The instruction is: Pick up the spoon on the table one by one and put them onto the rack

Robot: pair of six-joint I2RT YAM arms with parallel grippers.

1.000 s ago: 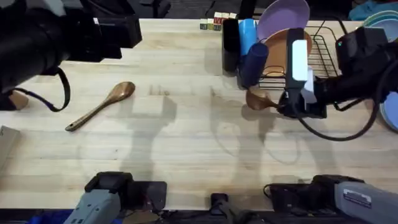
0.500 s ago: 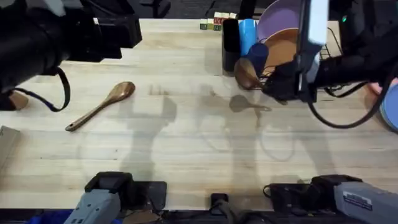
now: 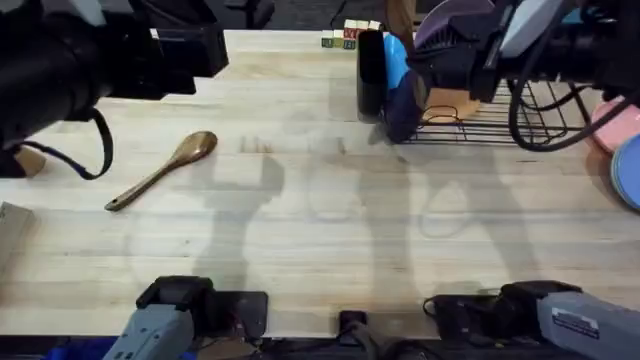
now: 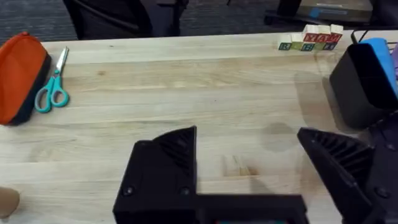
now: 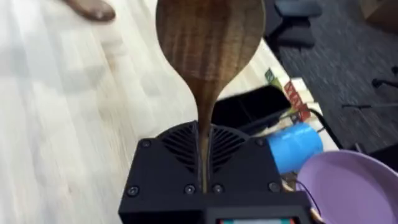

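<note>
One brown wooden spoon (image 3: 165,170) lies on the light wooden table (image 3: 320,230), left of centre, its bowl pointing to the far right. My right gripper (image 5: 203,140) is shut on the handle of a second spoon (image 5: 208,37), whose bowl sticks out beyond the fingers. In the overhead view the right gripper (image 3: 425,60) hangs raised over the near-left end of the black wire rack (image 3: 520,110), beside the tall black utensil holder (image 3: 370,75). My left gripper (image 4: 249,168) is open above bare table, holding nothing.
A blue cup (image 3: 397,55), a dark blue cup (image 3: 405,100) and a purple plate (image 3: 450,20) sit at the rack's left end. Loose plates (image 3: 625,150) lie at the right edge. Teal scissors (image 4: 51,87), an orange pouch (image 4: 18,78) and letter blocks (image 4: 311,38) lie along the far side.
The right gripper has lifted its spoon from the table in front of the rack, up and back over the rack's left end. The left arm and the other spoon have stayed put.
</note>
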